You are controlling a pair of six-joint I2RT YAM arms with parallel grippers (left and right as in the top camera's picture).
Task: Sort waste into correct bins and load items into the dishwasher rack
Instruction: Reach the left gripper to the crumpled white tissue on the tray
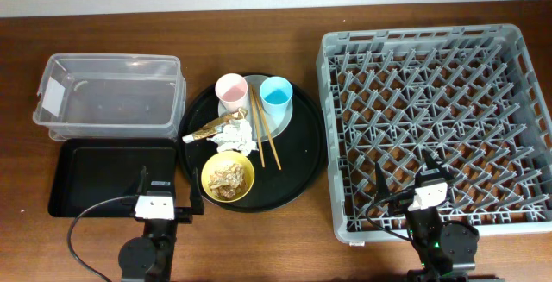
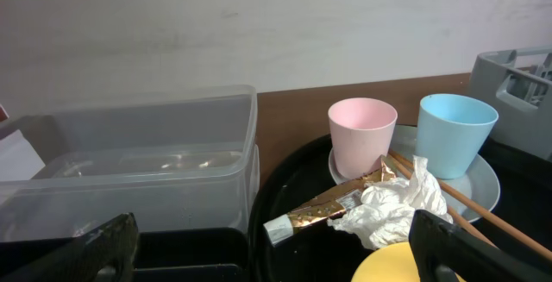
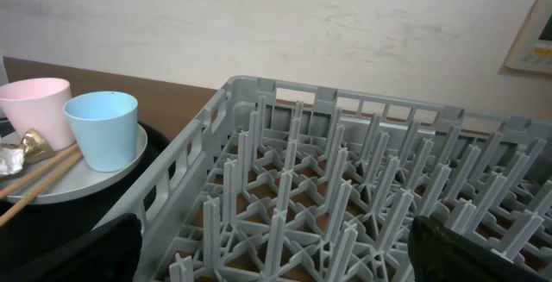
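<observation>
On the round black tray point(image 1: 306, 157) sit a pink cup point(image 1: 231, 90) and a light blue cup point(image 1: 277, 97) on a pale plate point(image 1: 288, 120), wooden chopsticks point(image 1: 265, 141), a gold-brown wrapper point(image 1: 210, 129), a crumpled white tissue point(image 1: 238, 135) and a yellow bowl point(image 1: 228, 178) of beige scraps. The clear tub point(image 1: 112, 95) and the shallow black tray point(image 1: 108, 177) lie to the left, the grey dishwasher rack point(image 1: 435, 118) to the right. My left gripper point(image 1: 166, 197) is open and empty at the front, between the black bin and the bowl. My right gripper point(image 1: 405, 178) is open over the rack's front part.
The left wrist view shows the pink cup point(image 2: 361, 134), blue cup point(image 2: 455, 132), wrapper point(image 2: 332, 203) and tissue point(image 2: 395, 204) close ahead. The right wrist view shows the rack's pegs point(image 3: 345, 204) below and the cups point(image 3: 102, 128) to the left. Brown wooden table point(image 1: 259, 23) around.
</observation>
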